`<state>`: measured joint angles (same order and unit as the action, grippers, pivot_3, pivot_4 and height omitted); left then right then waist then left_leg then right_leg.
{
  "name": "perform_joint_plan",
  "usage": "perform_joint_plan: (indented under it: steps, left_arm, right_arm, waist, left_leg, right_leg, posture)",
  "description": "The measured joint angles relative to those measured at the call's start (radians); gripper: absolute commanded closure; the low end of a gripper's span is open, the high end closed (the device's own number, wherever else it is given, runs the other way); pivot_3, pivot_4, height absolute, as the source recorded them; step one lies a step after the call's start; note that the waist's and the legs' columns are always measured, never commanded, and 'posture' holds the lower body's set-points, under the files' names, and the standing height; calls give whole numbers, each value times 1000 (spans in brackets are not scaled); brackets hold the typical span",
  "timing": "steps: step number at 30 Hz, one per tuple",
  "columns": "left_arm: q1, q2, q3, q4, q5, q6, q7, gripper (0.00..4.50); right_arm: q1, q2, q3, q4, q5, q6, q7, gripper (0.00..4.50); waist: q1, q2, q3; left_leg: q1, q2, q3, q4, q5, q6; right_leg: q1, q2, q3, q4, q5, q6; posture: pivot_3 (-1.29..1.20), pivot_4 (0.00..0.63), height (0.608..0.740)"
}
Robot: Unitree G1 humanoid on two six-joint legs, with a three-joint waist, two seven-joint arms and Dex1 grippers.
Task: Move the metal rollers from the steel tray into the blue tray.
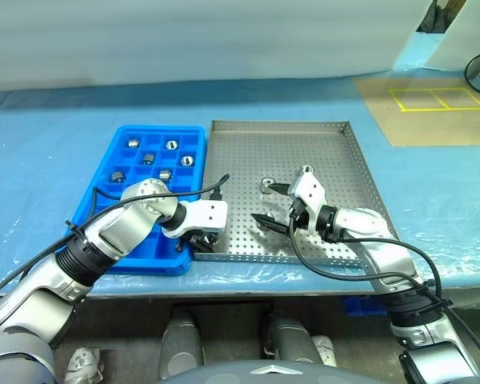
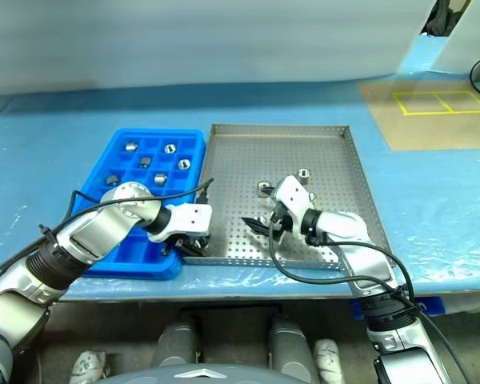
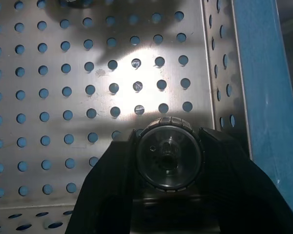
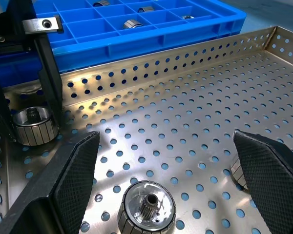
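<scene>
Left of centre we see the blue tray holding six rollers. Our left gripper clamps a roller in the steel tray's lower left corner. Centre right, our right gripper gapes wide over another roller.

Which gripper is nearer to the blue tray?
Left. The left gripper is shut on a roller in the steel tray's corner, right beside the blue tray. The right gripper hangs open over mid steel tray, farther away.
</scene>
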<state>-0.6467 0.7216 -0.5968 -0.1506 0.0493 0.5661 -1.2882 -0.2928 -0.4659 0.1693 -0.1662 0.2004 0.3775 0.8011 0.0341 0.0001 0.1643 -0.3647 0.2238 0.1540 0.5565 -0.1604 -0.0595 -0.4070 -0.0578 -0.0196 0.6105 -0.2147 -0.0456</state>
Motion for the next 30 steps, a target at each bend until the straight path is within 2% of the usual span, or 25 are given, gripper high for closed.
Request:
perform_joint_plan:
  steps: [6, 10, 17, 23, 30]
  left_arm:
    - [-8, -12, 2, 13, 3, 24, -14, 2840]
    - [-1, -62, 43, 13, -17, 103, 24, 2840]
    - [61, -143, 194, -22, -78, 258, 198, 2840]
    - [122, -186, 356, -155, -164, 397, 335, 2840]
    - [198, -368, 511, -302, -202, 534, 613, 2840]
  right_arm:
    - [0, 1, 0, 0, 0, 0, -1, 0]
    - [-2, 7, 0, 0, 0, 0, -2, 0]
    - [-22, 18, -1, 0, 45, 20, 32, 0]
    - [-80, 5, 3, 5, 78, 42, 100, 0]
    - [-165, 30, 36, 87, 76, 23, 158, 0]
  waist:
    - [1, 1, -1]
    - [7, 2, -1]
    - [8, 2, -1]
    - [8, 2, 0]
    - [16, 1, 0]
  left_leg:
    - [-1, 0, 0, -3, 0, 0]
    - [-1, -1, 0, -2, 0, 0]
    - [-5, 0, -1, -2, 0, 0]
    - [-12, -1, -1, -2, 1, 0]
    - [-15, 0, -2, -2, 0, 0]
  right_leg:
    - [0, 0, 0, -2, 0, 0]
    - [1, -1, 0, -2, 0, 0]
    - [-1, -1, -2, -4, 0, 0]
    - [-8, -1, -3, -4, 0, 0]
    - [-10, -1, -4, -4, 0, -1]
  posture:
    - [-136, 150, 740]
    - [-127, 150, 740]
    - [-90, 150, 740]
    - [-29, 150, 740]
    - [79, 150, 740]
